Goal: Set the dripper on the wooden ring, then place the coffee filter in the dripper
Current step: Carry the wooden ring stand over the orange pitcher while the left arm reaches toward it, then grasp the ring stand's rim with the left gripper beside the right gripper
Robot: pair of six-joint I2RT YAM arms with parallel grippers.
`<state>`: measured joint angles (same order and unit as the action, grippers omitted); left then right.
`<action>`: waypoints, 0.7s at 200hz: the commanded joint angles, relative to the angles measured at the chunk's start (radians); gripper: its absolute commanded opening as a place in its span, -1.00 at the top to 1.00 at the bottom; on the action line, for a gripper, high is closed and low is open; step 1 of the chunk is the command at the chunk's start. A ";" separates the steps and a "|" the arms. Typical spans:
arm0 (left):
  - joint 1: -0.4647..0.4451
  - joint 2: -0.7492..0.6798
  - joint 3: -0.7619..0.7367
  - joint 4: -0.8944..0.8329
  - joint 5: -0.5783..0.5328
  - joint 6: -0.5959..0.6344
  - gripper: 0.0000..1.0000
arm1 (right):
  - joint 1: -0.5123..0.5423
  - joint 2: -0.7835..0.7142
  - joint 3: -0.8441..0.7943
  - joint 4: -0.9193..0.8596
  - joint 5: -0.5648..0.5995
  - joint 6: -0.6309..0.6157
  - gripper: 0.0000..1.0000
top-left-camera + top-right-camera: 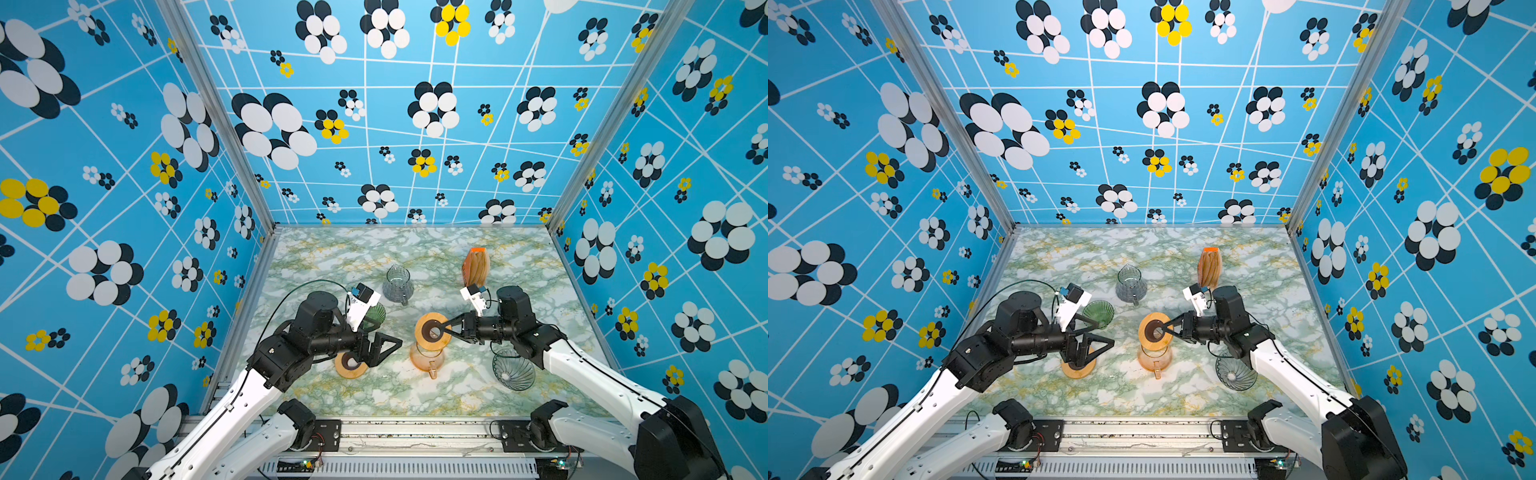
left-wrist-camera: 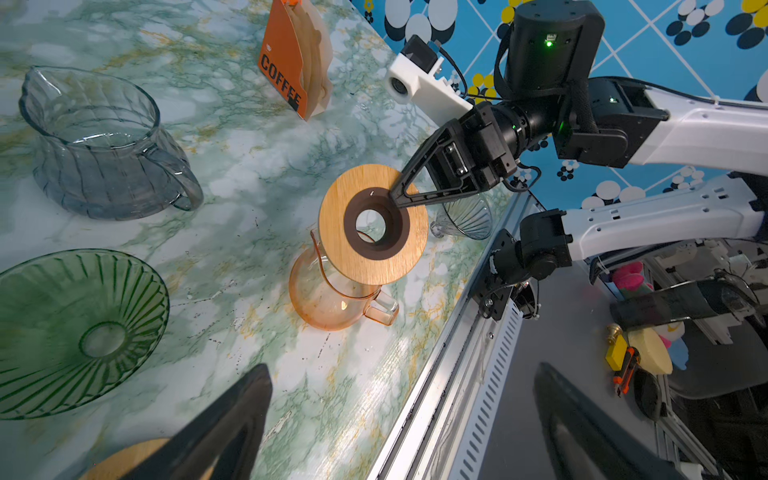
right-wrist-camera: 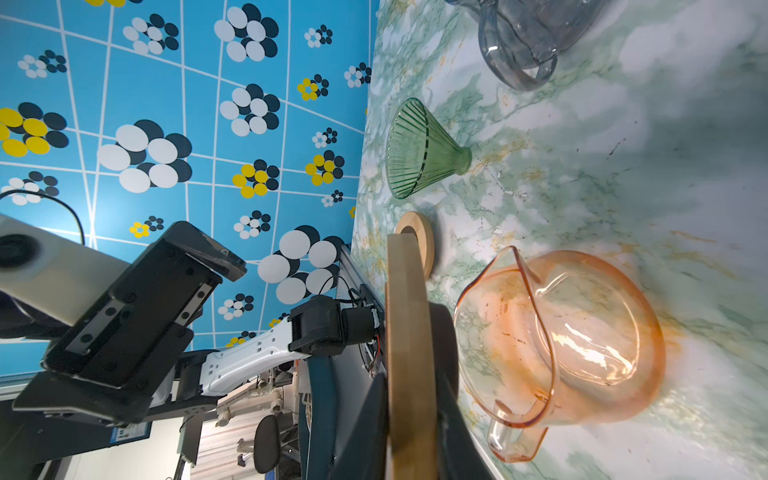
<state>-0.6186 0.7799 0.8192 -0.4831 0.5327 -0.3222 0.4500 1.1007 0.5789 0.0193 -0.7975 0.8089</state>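
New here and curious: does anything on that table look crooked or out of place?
Yes. The wooden ring hangs askew: the right gripper pinches one side, holding it tilted over the orange jug instead of flat on it. Nothing looks spilled.

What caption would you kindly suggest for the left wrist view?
The right gripper holds a wooden ring over the orange jug on the marble table.

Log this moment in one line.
left gripper: open; right gripper: shut on round wooden collar over orange glass carafe; paper filters: in orange pack
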 commanded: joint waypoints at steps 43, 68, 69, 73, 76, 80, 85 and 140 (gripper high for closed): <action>-0.095 0.025 -0.156 0.273 -0.174 -0.242 -0.98 | -0.002 0.047 -0.019 0.084 -0.074 0.017 0.63; -0.140 0.064 -0.166 0.316 -0.232 -0.290 -0.98 | -0.001 0.072 -0.015 0.083 -0.076 0.008 0.63; -0.141 0.066 -0.165 0.318 -0.233 -0.293 -0.98 | -0.001 0.072 -0.015 0.083 -0.075 0.006 0.63; -0.147 0.073 -0.166 0.321 -0.240 -0.301 -0.98 | -0.001 0.077 -0.015 0.084 -0.077 0.004 0.63; -0.149 0.078 -0.167 0.323 -0.245 -0.311 -0.98 | 0.000 0.080 -0.015 0.083 -0.076 0.004 0.63; -0.154 0.084 -0.168 0.327 -0.252 -0.321 -0.98 | 0.000 0.084 -0.017 0.083 -0.075 0.001 0.63; -0.159 0.094 -0.170 0.331 -0.264 -0.337 -0.98 | -0.001 0.088 -0.019 0.082 -0.074 -0.002 0.63; -0.213 0.181 -0.218 0.430 -0.335 -0.469 -0.98 | 0.000 0.121 -0.031 0.090 -0.085 -0.015 0.63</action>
<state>-0.8093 0.9260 0.6247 -0.1333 0.2447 -0.7124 0.4503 1.2125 0.5613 0.0681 -0.8486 0.8223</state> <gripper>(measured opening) 0.990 0.186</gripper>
